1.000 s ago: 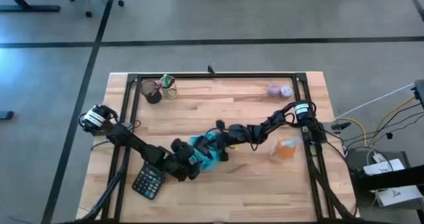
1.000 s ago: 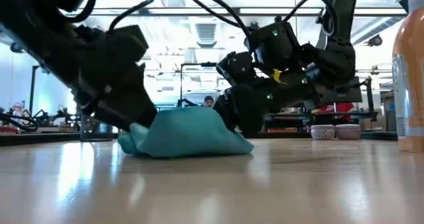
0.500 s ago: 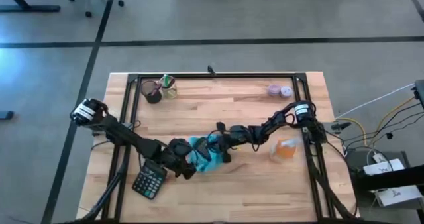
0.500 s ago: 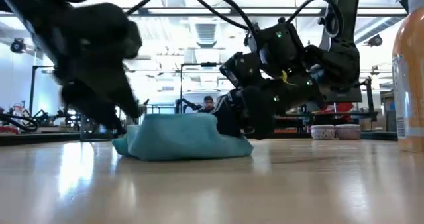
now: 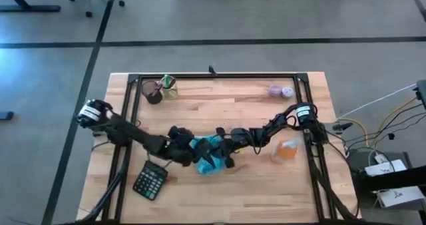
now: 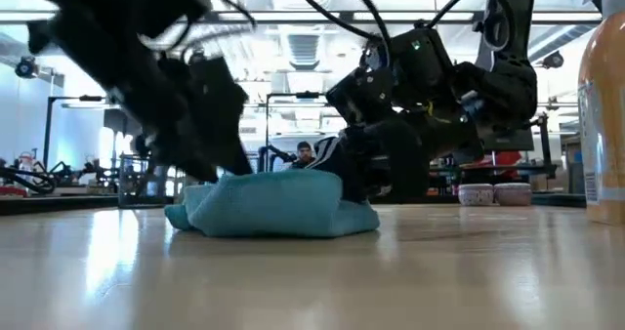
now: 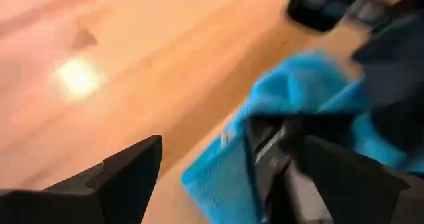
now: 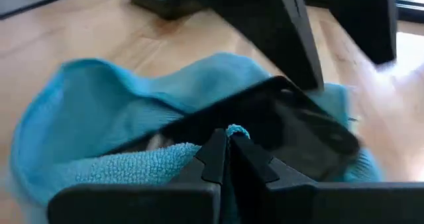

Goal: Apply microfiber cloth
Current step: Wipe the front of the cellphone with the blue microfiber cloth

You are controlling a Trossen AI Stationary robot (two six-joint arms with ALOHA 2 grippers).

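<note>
The turquoise microfiber cloth (image 5: pixel 208 164) lies crumpled on the wooden table's middle (image 6: pixel 273 211), folded around a black phone (image 8: pixel 281 128) whose edge also shows in the left wrist view (image 7: pixel 265 154). My right gripper (image 8: pixel 227 141) comes at the cloth from the table's right and is shut on it (image 5: pixel 224 157). My left gripper (image 7: pixel 232 151) is open, low over the cloth's left part (image 5: pixel 188 150), with the cloth and phone between its spread fingers. My right gripper pinches a small raised fold of the cloth (image 8: pixel 233 130) between its two fingertips, coming in low from the table's right. The cloth rests on the table, slack, with the phone lying in it beyond the fingers. My left gripper: I cannot tell whether its fingers (image 6: pixel 227 164) touch the cloth's top.
A black calculator (image 5: pixel 150 182) lies near the front left of the cloth. An orange bottle (image 5: pixel 286 149) stands to the right, large in the low view (image 6: pixel 604 115). Two cups (image 5: pixel 160 90) stand at the back left, small purple items (image 5: pixel 280 90) at the back right.
My left gripper has left the cloth's near-left edge, risen, and swung toward the table's far edge, coming down over the cloth's left top. My right gripper has crept toward the near edge with its pinch. The cloth has flattened and spread a little toward the right.
</note>
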